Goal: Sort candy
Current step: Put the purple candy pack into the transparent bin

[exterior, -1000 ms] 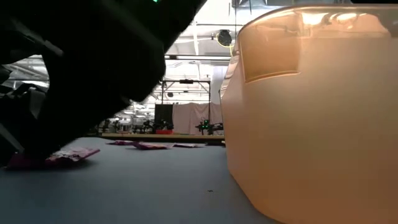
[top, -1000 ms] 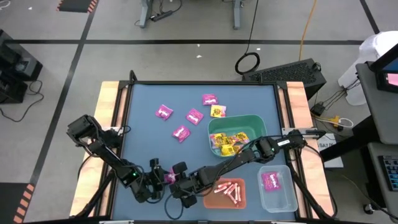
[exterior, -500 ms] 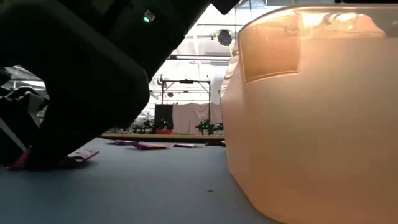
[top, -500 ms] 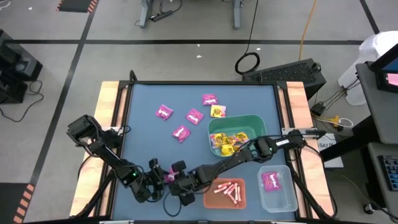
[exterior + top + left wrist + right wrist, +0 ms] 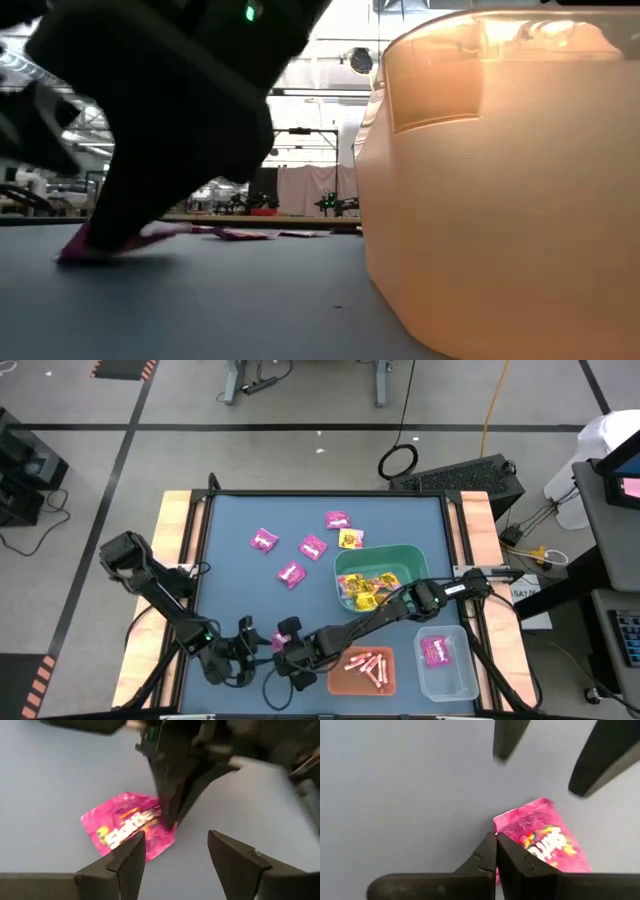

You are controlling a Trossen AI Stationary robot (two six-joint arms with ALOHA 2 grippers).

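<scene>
A magenta candy packet lies near the table's front edge, left of the orange bin. My right gripper reaches in from the right and is shut on the packet's edge. My left gripper stands open just left of the packet, facing it and touching nothing. Farther back, four magenta packets and one yellow packet lie flat on the blue mat. My right gripper pinches the magenta packet's edge next to a corner between its two shut fingertips. The fingers slant down from above and from the table's right. The packet's far end rests on the table, and the pinched side is tilted up a little.
A green bin with yellow packets stands right of centre. The orange bin holds pink-white sticks, and a clear bin at the front right holds a magenta packet. In the low view the orange bin fills the right half.
My right gripper has shut on the magenta packet's edge, and that side of the packet has tipped up off the table. My left arm has lifted slightly, its fingers still open.
</scene>
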